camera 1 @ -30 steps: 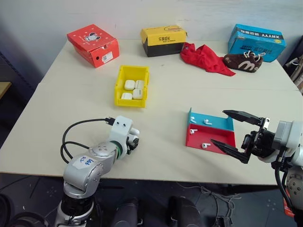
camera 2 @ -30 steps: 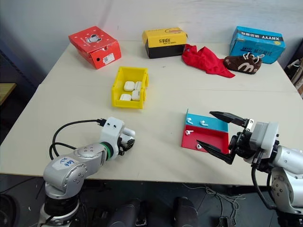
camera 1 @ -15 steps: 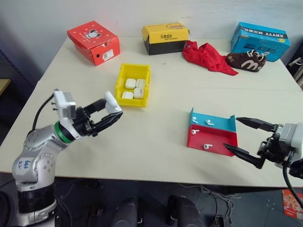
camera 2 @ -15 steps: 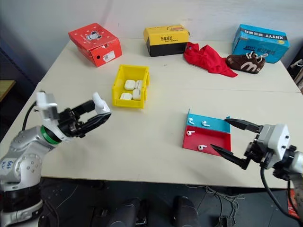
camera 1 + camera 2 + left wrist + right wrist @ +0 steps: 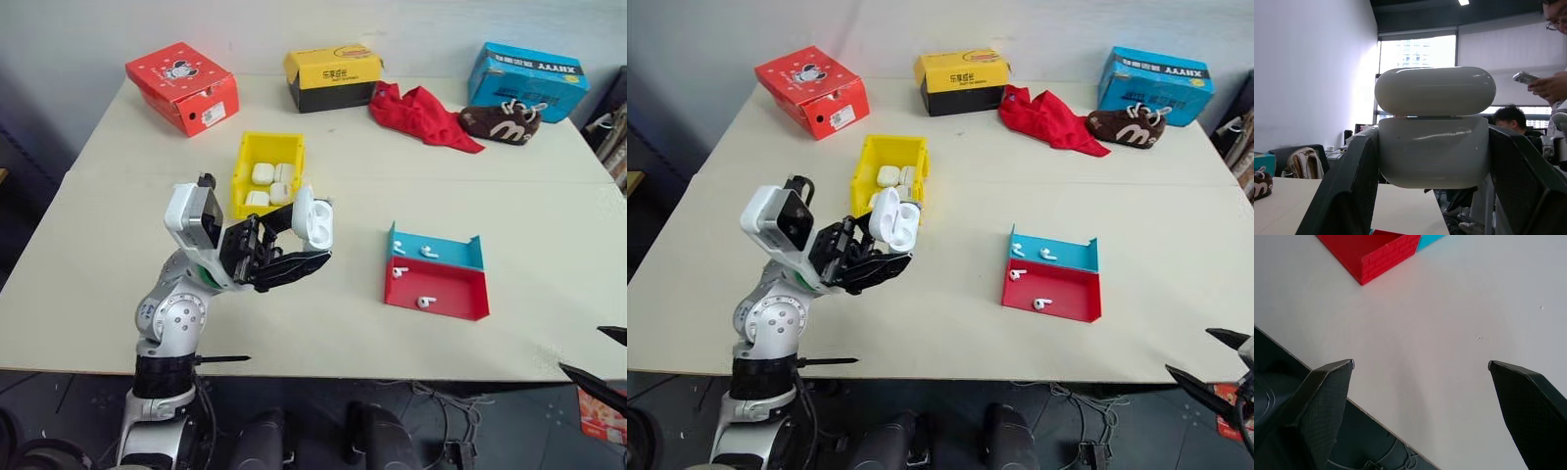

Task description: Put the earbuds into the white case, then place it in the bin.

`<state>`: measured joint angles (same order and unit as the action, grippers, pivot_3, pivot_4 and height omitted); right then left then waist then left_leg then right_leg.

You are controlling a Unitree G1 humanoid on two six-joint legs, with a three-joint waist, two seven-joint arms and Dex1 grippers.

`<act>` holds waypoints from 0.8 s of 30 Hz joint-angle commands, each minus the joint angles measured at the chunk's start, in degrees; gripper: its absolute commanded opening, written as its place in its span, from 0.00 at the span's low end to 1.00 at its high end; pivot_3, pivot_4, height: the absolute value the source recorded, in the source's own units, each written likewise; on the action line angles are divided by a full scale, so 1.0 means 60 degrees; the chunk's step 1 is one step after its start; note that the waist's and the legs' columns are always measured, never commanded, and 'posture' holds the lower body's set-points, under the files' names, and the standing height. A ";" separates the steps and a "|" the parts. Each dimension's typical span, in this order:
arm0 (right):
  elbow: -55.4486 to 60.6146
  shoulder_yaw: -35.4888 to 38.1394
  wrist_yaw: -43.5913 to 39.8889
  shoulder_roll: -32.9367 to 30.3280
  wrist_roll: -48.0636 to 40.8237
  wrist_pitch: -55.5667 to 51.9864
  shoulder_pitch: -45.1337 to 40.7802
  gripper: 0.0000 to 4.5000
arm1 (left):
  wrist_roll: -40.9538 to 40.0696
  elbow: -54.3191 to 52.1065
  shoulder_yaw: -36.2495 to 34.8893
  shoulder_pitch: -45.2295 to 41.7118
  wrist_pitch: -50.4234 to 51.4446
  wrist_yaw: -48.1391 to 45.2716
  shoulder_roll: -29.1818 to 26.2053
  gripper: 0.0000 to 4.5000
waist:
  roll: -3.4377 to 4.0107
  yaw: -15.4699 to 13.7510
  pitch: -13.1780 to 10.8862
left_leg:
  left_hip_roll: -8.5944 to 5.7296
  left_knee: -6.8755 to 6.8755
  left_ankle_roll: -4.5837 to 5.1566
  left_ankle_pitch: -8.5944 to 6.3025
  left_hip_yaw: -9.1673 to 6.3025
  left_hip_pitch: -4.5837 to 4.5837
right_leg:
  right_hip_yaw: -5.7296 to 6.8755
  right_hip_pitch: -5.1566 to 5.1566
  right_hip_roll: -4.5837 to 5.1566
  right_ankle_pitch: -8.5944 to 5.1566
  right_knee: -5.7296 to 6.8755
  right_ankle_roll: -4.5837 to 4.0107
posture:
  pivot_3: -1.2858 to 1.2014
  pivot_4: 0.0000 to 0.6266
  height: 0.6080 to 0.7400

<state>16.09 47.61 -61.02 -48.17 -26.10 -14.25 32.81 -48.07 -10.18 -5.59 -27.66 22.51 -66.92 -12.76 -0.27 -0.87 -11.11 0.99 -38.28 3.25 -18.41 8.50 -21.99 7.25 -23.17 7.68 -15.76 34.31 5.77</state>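
Observation:
My left gripper (image 5: 299,245) is raised above the table's near left part, shut on a white case (image 5: 314,219). In the left wrist view the case (image 5: 1434,142) sits between both fingers with its lid swung open. The yellow bin (image 5: 246,163) just behind it holds several more white cases. Earbuds lie in two trays at the right: two in the blue tray (image 5: 439,255), two in the red tray (image 5: 446,294), one of them (image 5: 421,302) near the front. My right gripper (image 5: 1195,354) hangs open and empty off the table's near right corner.
Along the far edge stand a red box (image 5: 183,85), a yellow-and-black box (image 5: 334,78) and a blue box (image 5: 529,81), with a red cloth (image 5: 421,115) and a brown shoe (image 5: 502,124) between them. People (image 5: 1547,83) show in the left wrist view.
My left gripper has lifted the white case off the table and swung to point right and upward. My right gripper has drawn back from the trays toward the near right corner, still open.

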 commanded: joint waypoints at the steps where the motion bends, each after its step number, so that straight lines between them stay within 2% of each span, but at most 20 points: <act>1: 0.1358 0.0096 -0.0173 -0.0852 -0.0938 -0.1204 -0.0404 1.00 | -0.0253 0.0165 -0.0017 -0.0238 -0.0341 -0.0295 0.0141 0.62 | 0.0015 0.0035 0.0005 | 0.0007 0.0000 -0.0011 0.0003 0.0000 0.0001 | -0.0005 -0.0001 0.0001 0.0008 0.0001 -0.0012 | 0.52 0.24 1.00; 6: 0.2839 -0.1135 0.0082 -0.2432 -0.1671 -0.3248 -0.1517 1.00 | -0.0214 0.0569 0.0142 -0.0195 -0.0404 -0.0898 0.0098 0.62 | 0.0012 -0.0073 0.0004 | 0.0039 0.0002 -0.0036 0.0033 -0.0021 -0.0002 | 0.0009 -0.0012 -0.0023 0.0009 0.0018 -0.0047 | 0.52 0.24 1.00; 10: 0.3398 -0.3168 0.0824 -0.3337 -0.1567 -0.4143 -0.3101 1.00 | -0.0007 0.0776 0.0271 -0.0176 -0.0610 -0.0988 0.0076 0.62 | 0.0009 -0.0120 0.0002 | 0.0038 -0.0018 -0.0034 0.0033 -0.0028 -0.0036 | 0.0023 -0.0035 -0.0016 0.0008 0.0020 -0.0049 | 0.52 0.24 1.00; 14: 0.3262 -0.5392 0.1212 -0.3569 -0.1002 -0.4398 -0.4979 1.00 | 0.0106 0.0665 0.0463 -0.0056 -0.0674 -0.1010 0.0034 0.62 | 0.0008 -0.0096 0.0001 | 0.0046 -0.0118 -0.0014 0.0008 -0.0035 -0.0076 | 0.0038 -0.0038 -0.0010 0.0009 0.0032 -0.0047 | 0.52 0.24 1.00; 17: 0.2684 -0.7052 0.1249 -0.3360 0.0013 -0.3920 -0.6311 0.86 | 0.0130 0.0483 0.0550 0.0156 -0.0652 -0.0980 -0.0040 0.62 | 0.0007 -0.0073 0.0001 | 0.0044 -0.0129 -0.0003 -0.0005 -0.0033 -0.0086 | 0.0039 -0.0039 -0.0003 0.0013 0.0023 -0.0041 | 0.52 0.24 1.00; 21: 0.1828 -0.8494 0.0617 -0.3254 0.1048 -0.3052 -0.7354 0.56 | 0.0105 0.0345 0.0585 0.0310 -0.0589 -0.0864 -0.0129 0.62 | 0.0007 -0.0086 0.0001 | 0.0045 -0.0130 -0.0006 -0.0006 -0.0030 -0.0088 | 0.0043 -0.0046 -0.0006 0.0014 0.0027 -0.0039 | 0.52 0.24 1.00; 24: 0.1214 -0.9280 0.0150 -0.2980 0.1625 -0.2523 -0.8156 0.56 | 0.0054 0.0251 0.0647 0.0395 -0.0479 -0.0787 -0.0219 0.62 | 0.0007 -0.0061 0.0001 | 0.0045 -0.0132 -0.0006 -0.0005 -0.0027 -0.0087 | 0.0046 -0.0044 -0.0008 0.0014 0.0030 -0.0039 | 0.52 0.24 1.00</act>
<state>23.96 -7.25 -58.49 -66.33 -18.19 -31.47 -14.57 -47.08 -6.26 -1.75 -25.48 19.50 -71.92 -13.90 -0.22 -1.23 -11.10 1.26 -39.08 3.21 -18.44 8.35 -22.50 7.52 -23.44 7.63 -15.68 34.50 5.54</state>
